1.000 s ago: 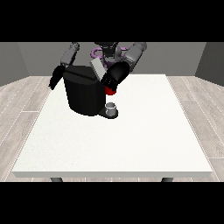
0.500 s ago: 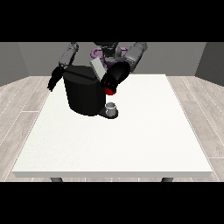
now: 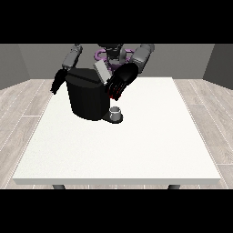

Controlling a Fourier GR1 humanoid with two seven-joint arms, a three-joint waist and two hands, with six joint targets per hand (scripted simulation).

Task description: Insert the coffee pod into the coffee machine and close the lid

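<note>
Front view: at upper left a robot hand [image 3: 57,83] hangs beside the machine [image 3: 88,96], fingers unclear. Its lid [image 3: 103,72] stands raised. The other robot hand [image 3: 119,82], fingers extended, seemingly lets go of the pod [image 3: 113,95] in the machine's red holder above a cup [image 3: 116,111].

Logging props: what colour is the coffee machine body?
Black, seen in the front view: coffee machine.
</note>
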